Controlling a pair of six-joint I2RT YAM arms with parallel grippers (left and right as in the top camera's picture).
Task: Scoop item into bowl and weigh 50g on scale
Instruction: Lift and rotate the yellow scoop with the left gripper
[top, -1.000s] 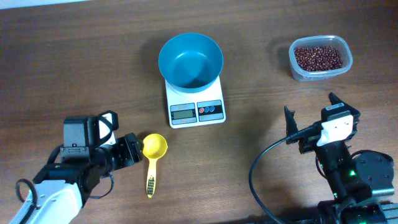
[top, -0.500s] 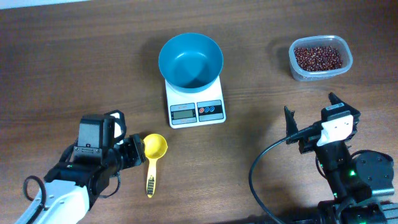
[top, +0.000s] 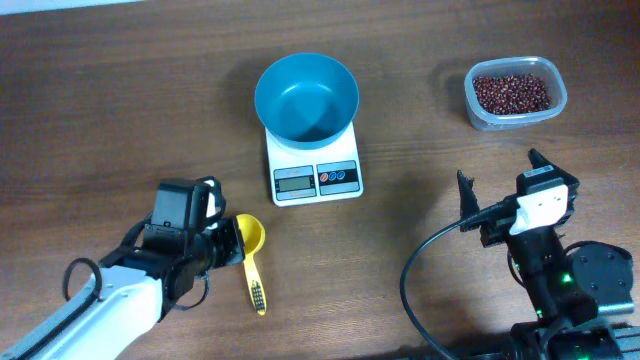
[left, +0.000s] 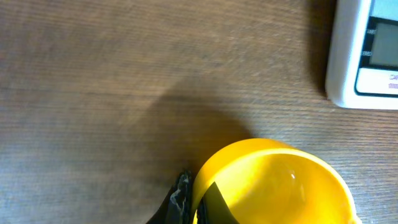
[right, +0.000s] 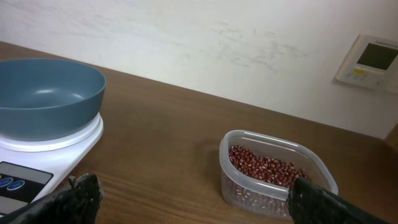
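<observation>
The empty blue bowl (top: 306, 97) (right: 46, 96) sits on the white scale (top: 315, 178) (right: 37, 152) (left: 367, 56). Reddish-brown beans (top: 511, 92) (right: 264, 168), the item, fill a clear tub at the back right. A yellow scoop (top: 250, 240) (left: 280, 180) lies in front of the scale, its handle pointing toward the front edge. My left gripper (top: 232, 243) (left: 196, 199) is shut on the rim of the scoop's cup, one finger inside and one outside. My right gripper (top: 500, 172) (right: 198, 199) stands open and empty in front of the tub.
The clear plastic tub (top: 478, 118) (right: 249, 140) stands near the table's right rear corner. A black cable (top: 420, 265) loops beside the right arm. Bare wooden tabletop (top: 400, 220) lies between the scale and the right gripper.
My left gripper has moved right to the scoop and shut on its cup rim. The scoop has turned, its handle swinging rightward. The right arm has stayed still.
</observation>
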